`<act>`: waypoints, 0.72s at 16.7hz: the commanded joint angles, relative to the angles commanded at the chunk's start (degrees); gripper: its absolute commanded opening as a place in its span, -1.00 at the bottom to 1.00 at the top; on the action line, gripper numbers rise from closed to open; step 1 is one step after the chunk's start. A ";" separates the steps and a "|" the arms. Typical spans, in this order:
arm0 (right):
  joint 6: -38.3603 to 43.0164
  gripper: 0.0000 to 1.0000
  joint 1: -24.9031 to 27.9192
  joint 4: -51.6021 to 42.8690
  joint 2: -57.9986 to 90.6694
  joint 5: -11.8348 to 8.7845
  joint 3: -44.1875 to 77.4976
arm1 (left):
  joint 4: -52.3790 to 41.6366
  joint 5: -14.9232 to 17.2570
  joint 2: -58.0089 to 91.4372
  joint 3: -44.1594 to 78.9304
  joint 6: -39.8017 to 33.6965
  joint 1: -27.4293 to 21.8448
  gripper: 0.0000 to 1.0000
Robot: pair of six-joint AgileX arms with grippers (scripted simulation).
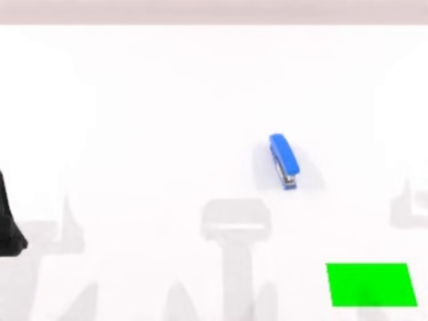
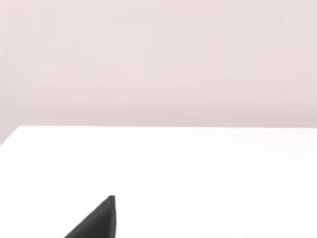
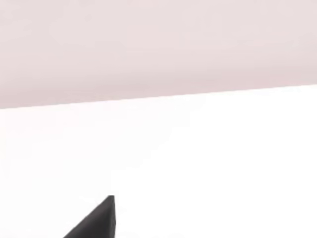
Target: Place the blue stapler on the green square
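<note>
A: Item one, grippers. What is listed?

B: Left gripper: only a dark wedge of it shows in the left wrist view, low over the bench. Whether it is spread or closed cannot be told, and nothing is seen in its hold. Right gripper: the same dark wedge in the right wrist view, over bare white bench; its opening cannot be told either, and no load is seen.

A: Arms?

B: Left arm: a black shape at the far left edge of the top view, well apart from the stapler and to its left. The right arm cannot be made out from above; only grey shadows lie on the bench to the stapler's right and nearer the front edge.

A: Item two, the stapler.

B: Blue, elongated, rounded top arm, a grey metal strip showing at its nearer end. It lies on the bench right of centre, its long axis running roughly front to back and slightly slanted. No gripper touches it.

A: Item three, the square.

B: Green square, flat and plain, at the bench's front right corner. From the stapler it lies toward the front edge and to the right, well apart, with bare bench between. Nothing rests on it.

A: Surroundings?

B: White bench, with a pale pinkish wall beyond its far edge.
</note>
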 joint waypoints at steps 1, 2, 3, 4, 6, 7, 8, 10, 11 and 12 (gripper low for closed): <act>0.86 1.00 0.35 -2.94 4.17 0.90 5.27 | 0.00 0.00 0.00 0.00 0.00 0.00 1.00; 1.75 1.00 0.76 -6.08 8.67 1.81 10.97 | 0.00 0.00 0.00 0.00 0.00 0.00 1.00; 2.64 1.00 1.25 -9.44 13.54 2.69 17.07 | 0.00 0.00 0.00 0.00 0.00 0.00 1.00; 3.50 1.00 1.82 -13.00 18.76 3.52 23.46 | 0.00 0.00 0.00 0.00 0.00 0.00 1.00; 5.14 1.00 3.16 -20.46 29.78 4.98 36.59 | 0.00 0.00 0.00 0.00 0.00 0.00 1.00; 5.89 1.00 3.96 -24.34 35.56 5.57 43.22 | 0.00 0.00 0.00 0.00 0.00 0.00 1.00; 6.59 1.00 4.84 -28.29 41.51 6.04 49.75 | 0.00 0.00 0.00 0.00 0.00 0.00 1.00; 7.85 1.00 6.76 -36.15 53.55 6.68 62.24 | 0.00 0.00 0.00 0.00 0.00 0.00 1.00; 8.41 1.00 7.78 -39.95 59.46 6.81 67.89 | 0.00 0.00 0.00 0.00 0.00 0.00 1.00; 8.91 1.00 8.85 -43.58 65.15 6.80 73.00 | 0.00 0.00 0.00 0.00 0.00 0.00 1.00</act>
